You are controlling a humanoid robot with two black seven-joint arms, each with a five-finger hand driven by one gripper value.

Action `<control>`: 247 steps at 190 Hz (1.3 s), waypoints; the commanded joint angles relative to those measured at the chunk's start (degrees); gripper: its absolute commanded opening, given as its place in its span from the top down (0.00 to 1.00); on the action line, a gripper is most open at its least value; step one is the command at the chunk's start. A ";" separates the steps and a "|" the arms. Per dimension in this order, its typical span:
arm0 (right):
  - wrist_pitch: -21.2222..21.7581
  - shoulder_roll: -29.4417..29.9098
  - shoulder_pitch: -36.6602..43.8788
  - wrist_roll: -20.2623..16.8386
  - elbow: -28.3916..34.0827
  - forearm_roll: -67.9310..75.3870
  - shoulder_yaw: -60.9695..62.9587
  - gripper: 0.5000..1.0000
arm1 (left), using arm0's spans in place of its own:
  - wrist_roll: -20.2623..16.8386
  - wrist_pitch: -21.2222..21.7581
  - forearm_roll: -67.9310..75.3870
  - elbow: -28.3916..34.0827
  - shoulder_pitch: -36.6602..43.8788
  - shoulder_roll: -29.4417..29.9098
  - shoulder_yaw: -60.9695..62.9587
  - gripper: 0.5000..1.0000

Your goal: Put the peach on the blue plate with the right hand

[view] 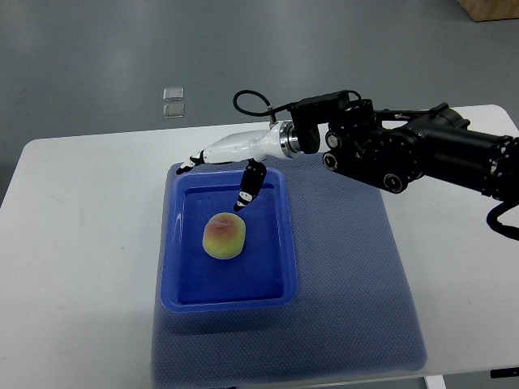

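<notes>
A yellow-pink peach (pixel 224 236) lies in the middle of the blue plate (pixel 182 284), a shallow rectangular tray. My right hand (pixel 217 180) hovers over the tray's far edge, a little beyond the peach and apart from it. Its fingers are spread and hold nothing: the thumb (pixel 249 188) points down toward the peach, and the other fingers (pixel 190 162) stretch left past the tray's far-left corner. The black right arm (pixel 405 150) comes in from the right edge.
The tray sits on a blue-grey mat (pixel 357 292) on a white table (pixel 73 243). Two small clear squares (pixel 173 100) lie on the grey floor beyond the table. A cardboard box corner (pixel 491 8) shows at the top right.
</notes>
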 commanded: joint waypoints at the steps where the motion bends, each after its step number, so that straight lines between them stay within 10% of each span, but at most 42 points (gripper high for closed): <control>1: 1.00 -2.31 1.13 -0.38 -0.07 5.04 0.50 0.14 | 0.01 0.01 0.00 -0.08 0.00 0.00 0.00 0.00; 61: -3.22 -8.82 -7.66 -7.59 -5.70 22.97 14.21 0.15 | 0.01 0.01 0.00 0.00 0.00 0.00 0.00 0.00; 99: -14.65 -8.29 -18.99 -15.05 -8.25 39.84 34.68 0.14 | 0.01 0.01 0.00 -0.17 0.00 0.00 0.00 0.00; 247: -19.57 -7.15 -27.34 -14.70 -8.07 61.46 37.85 0.14 | 0.01 0.01 0.00 -0.44 0.00 0.00 -0.27 0.00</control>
